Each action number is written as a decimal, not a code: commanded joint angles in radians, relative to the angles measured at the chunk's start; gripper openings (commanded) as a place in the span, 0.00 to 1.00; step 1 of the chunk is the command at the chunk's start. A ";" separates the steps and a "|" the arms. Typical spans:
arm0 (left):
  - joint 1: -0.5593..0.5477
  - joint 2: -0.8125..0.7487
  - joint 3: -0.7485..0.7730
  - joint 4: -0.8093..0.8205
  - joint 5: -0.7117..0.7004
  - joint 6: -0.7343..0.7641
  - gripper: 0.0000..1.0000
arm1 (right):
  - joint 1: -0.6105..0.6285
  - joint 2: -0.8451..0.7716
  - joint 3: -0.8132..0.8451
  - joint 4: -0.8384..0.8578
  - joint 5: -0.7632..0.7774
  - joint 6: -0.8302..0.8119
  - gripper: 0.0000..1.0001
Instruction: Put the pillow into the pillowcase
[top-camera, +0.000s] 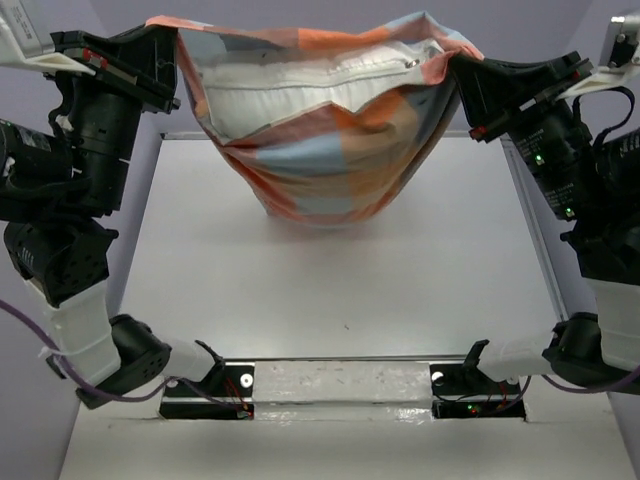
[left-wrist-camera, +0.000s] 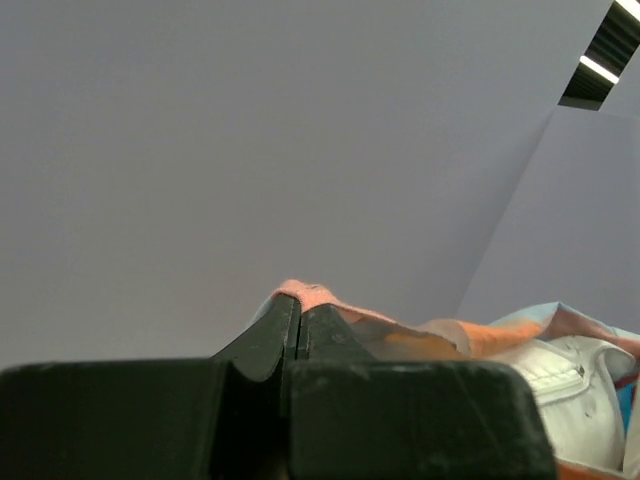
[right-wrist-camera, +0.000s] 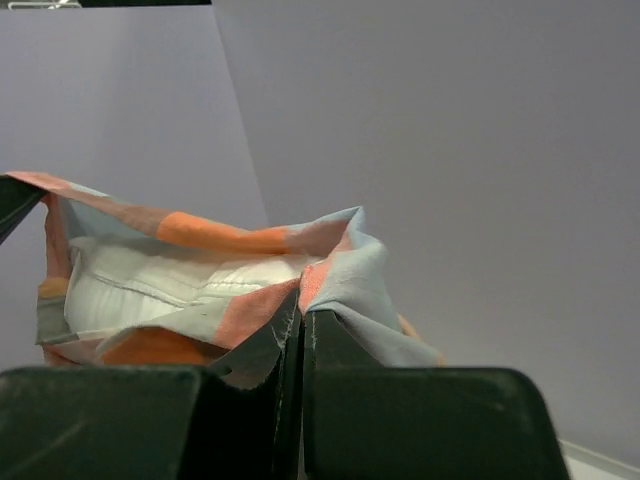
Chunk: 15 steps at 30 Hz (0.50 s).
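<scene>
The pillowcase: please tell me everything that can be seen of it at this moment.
The thin fabric pillowcase in large orange, light-blue and grey-tan checks hangs like a sagging bag over the table, its mouth open upward. The left claw and the right claw, both shut, pinch its two upper corners. The plump white pillow sits inside and shows through the mouth. Its bottom does not touch the table.

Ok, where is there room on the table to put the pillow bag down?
The near and middle stretch of the table is bare, from the arm bases up to the hanging pillowcase. The far end looks bare too: the pillowcase, with the pillow inside, hangs between the left gripper and the right gripper.
</scene>
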 joint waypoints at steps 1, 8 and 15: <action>0.002 -0.197 -0.307 0.347 -0.036 0.070 0.00 | 0.002 -0.132 -0.176 0.098 0.003 0.055 0.00; 0.002 -0.188 -0.056 0.290 0.054 0.082 0.00 | 0.002 -0.120 0.045 0.121 -0.191 0.067 0.00; 0.002 -0.041 -0.087 0.290 -0.264 0.259 0.00 | 0.002 -0.003 -0.015 -0.059 -0.110 0.088 0.00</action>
